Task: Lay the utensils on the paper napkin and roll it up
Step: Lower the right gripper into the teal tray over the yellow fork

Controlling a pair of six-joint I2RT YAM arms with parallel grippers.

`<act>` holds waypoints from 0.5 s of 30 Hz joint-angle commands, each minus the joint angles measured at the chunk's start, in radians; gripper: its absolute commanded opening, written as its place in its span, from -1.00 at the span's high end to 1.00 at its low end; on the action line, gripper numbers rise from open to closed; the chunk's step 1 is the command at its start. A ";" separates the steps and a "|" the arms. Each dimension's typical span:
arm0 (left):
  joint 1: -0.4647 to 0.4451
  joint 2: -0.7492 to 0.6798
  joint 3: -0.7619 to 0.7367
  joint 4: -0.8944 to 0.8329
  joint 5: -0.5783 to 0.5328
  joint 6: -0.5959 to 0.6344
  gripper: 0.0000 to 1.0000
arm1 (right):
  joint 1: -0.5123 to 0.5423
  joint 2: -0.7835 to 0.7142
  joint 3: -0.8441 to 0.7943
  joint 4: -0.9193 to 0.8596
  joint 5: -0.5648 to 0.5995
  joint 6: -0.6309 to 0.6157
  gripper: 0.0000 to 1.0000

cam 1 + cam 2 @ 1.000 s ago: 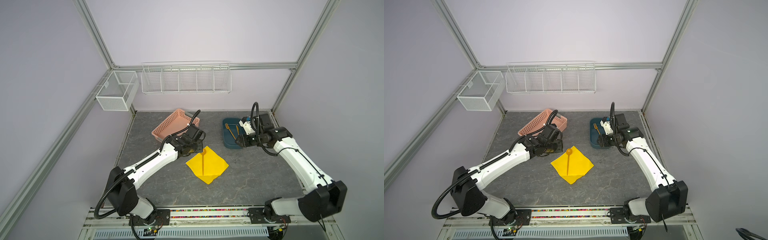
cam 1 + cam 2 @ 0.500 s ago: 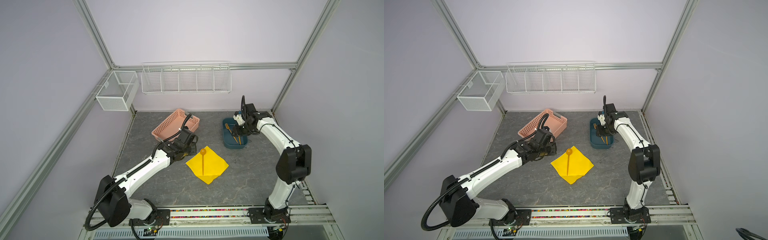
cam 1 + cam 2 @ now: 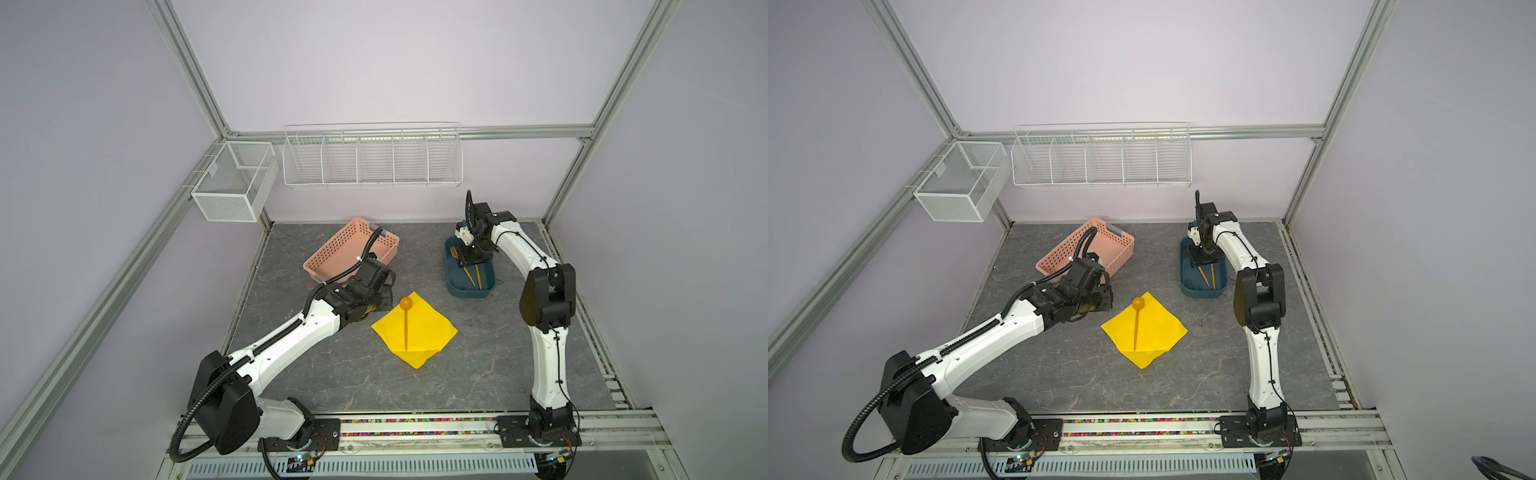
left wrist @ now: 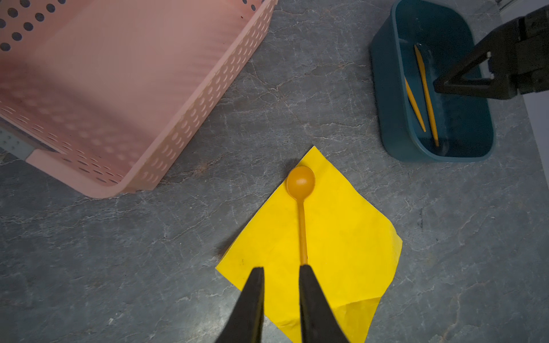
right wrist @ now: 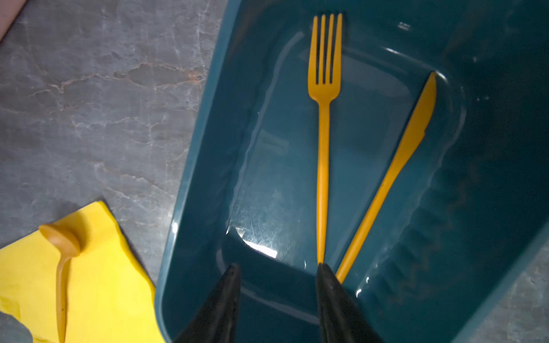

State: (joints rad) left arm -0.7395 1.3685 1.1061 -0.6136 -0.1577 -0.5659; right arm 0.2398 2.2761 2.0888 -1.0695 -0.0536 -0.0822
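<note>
my left gripper (image 4: pixel 281 268) hung beside the yellow napkin (image 4: pixel 341 237), jaws a little apart and empty. the spoon (image 4: pixel 301 208) lay along the middle of the napkin. my right gripper (image 5: pixel 278 265) was low over the blue tray (image 5: pixel 208 178), jaws apart with nothing between them, at the handle ends of the fork (image 5: pixel 323 148) and knife (image 5: pixel 398 166) inside.

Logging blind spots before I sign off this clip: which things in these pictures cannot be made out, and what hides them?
- Right wrist view: the handle ends of the fork and knife are covered by the right end effector. Whether it touches either cannot be told.
- Left wrist view: the spoon handle's tip is covered by the left end effector.
- Left wrist view: the pink basket is cut off by the picture's edge.
</note>
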 commanded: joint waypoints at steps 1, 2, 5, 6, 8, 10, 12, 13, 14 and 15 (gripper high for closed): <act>0.005 -0.014 0.011 -0.027 -0.017 0.012 0.55 | -0.008 0.053 0.069 -0.047 0.013 -0.037 0.13; 0.005 -0.013 0.011 -0.028 -0.016 0.012 0.55 | -0.009 0.070 0.090 -0.053 0.014 -0.040 0.13; 0.005 -0.014 0.011 -0.034 -0.016 0.011 0.55 | -0.014 0.126 0.158 -0.079 0.011 -0.044 0.17; 0.006 -0.015 0.010 -0.036 -0.014 0.011 0.55 | -0.015 0.144 0.179 -0.084 0.010 -0.045 0.18; 0.006 -0.016 0.008 -0.037 -0.012 0.008 0.55 | -0.016 0.175 0.218 -0.095 0.011 -0.044 0.20; 0.005 -0.017 0.008 -0.042 -0.011 0.007 0.55 | -0.015 0.201 0.250 -0.101 0.018 -0.038 0.24; 0.006 -0.020 0.007 -0.049 -0.011 0.005 0.55 | -0.017 0.224 0.274 -0.105 0.019 -0.034 0.28; 0.006 -0.022 0.005 -0.050 -0.014 0.004 0.55 | -0.017 0.234 0.285 -0.105 0.021 -0.033 0.28; 0.005 -0.025 0.002 -0.051 -0.013 0.002 0.54 | -0.018 0.241 0.291 -0.103 0.027 -0.032 0.29; 0.005 -0.029 -0.002 -0.051 -0.013 0.001 0.55 | -0.018 0.248 0.298 -0.101 0.032 -0.032 0.31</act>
State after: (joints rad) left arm -0.7395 1.3678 1.1061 -0.6395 -0.1577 -0.5632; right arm 0.2287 2.5027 2.3577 -1.1408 -0.0372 -0.0982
